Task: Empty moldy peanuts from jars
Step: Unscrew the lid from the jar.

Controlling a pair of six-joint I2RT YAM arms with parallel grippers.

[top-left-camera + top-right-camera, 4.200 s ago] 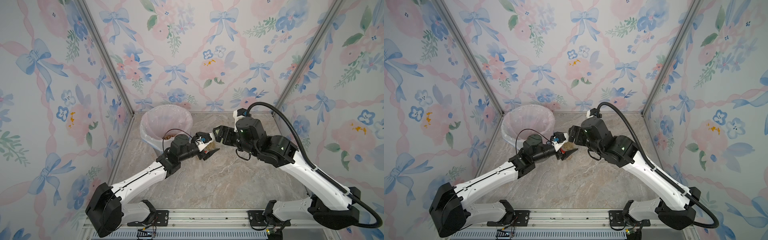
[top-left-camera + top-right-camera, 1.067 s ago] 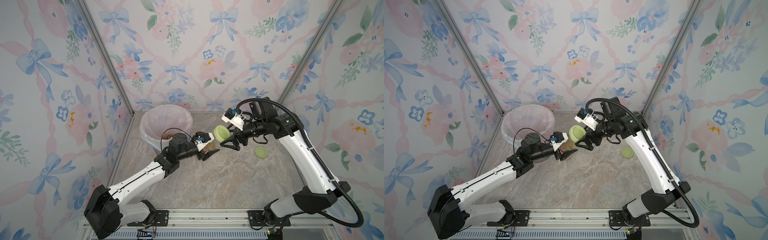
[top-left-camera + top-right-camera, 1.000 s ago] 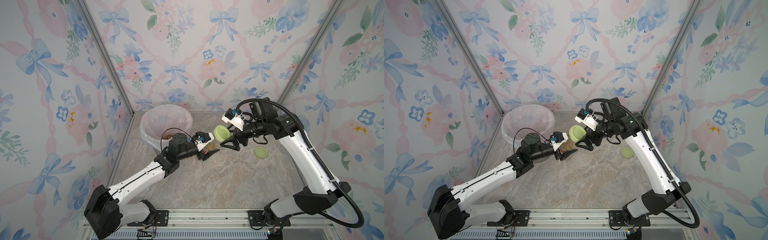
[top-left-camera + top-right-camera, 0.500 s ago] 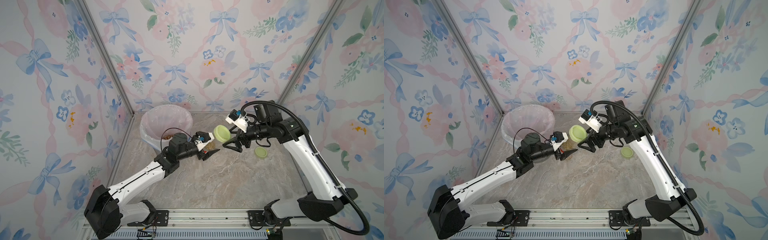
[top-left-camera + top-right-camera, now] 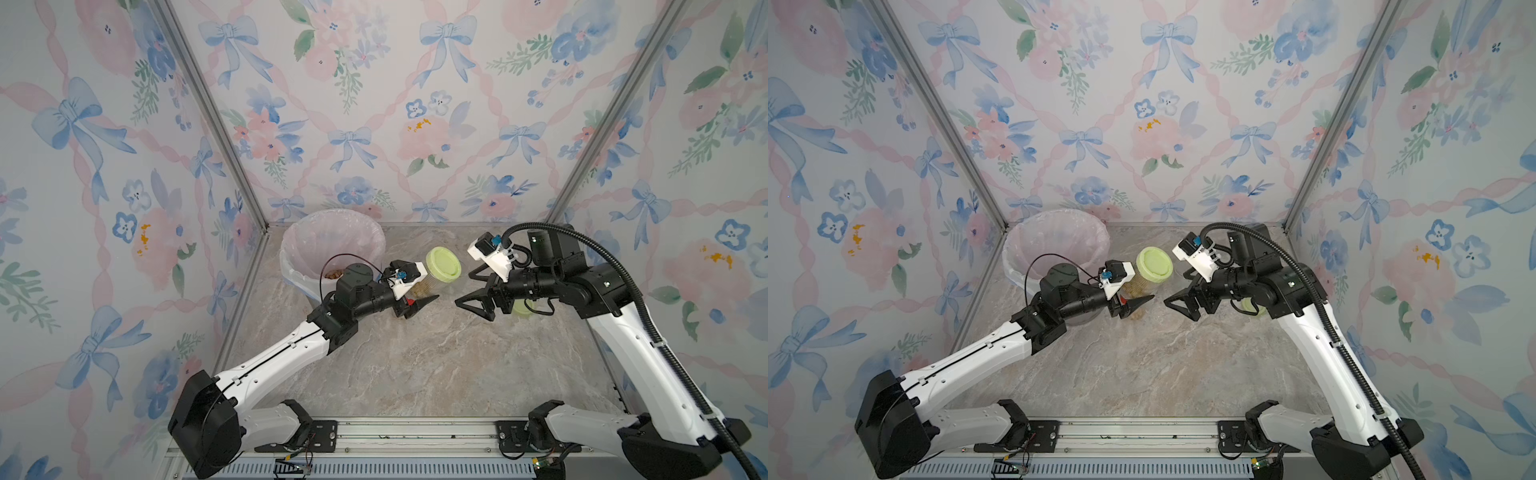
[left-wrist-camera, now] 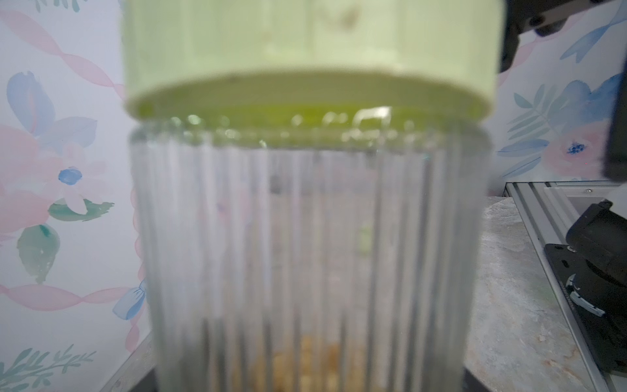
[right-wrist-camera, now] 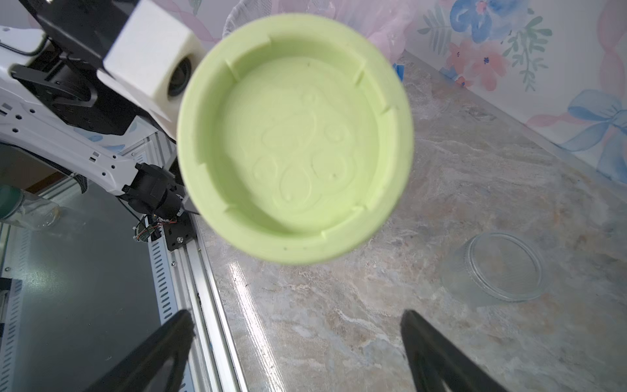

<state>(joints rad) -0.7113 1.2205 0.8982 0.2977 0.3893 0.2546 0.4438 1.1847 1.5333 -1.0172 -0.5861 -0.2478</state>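
Note:
My left gripper [image 5: 419,291] is shut on a clear ribbed jar [image 5: 428,284] and holds it above the table, tilted toward the right arm. Its pale green lid [image 5: 444,264] is on. The left wrist view is filled by this jar [image 6: 305,220] and its lid [image 6: 305,51], with the moldy peanuts [image 6: 305,359] a tan mass at its base. My right gripper [image 5: 463,289] stands open a short way to the right of the lid, touching nothing. In the right wrist view the lid [image 7: 295,135] faces the camera beyond the spread right gripper [image 7: 297,317].
A bag-lined bin [image 5: 332,232] stands at the back left, behind the left gripper, with brown pieces [image 5: 332,274] inside. A loose green lid [image 5: 521,307] lies on the table under the right arm. An open clear jar [image 7: 502,268] stands on the marble.
The right gripper has drawn back to the right, away from the jar's lid, and stays open. The left arm and its jar have held still.

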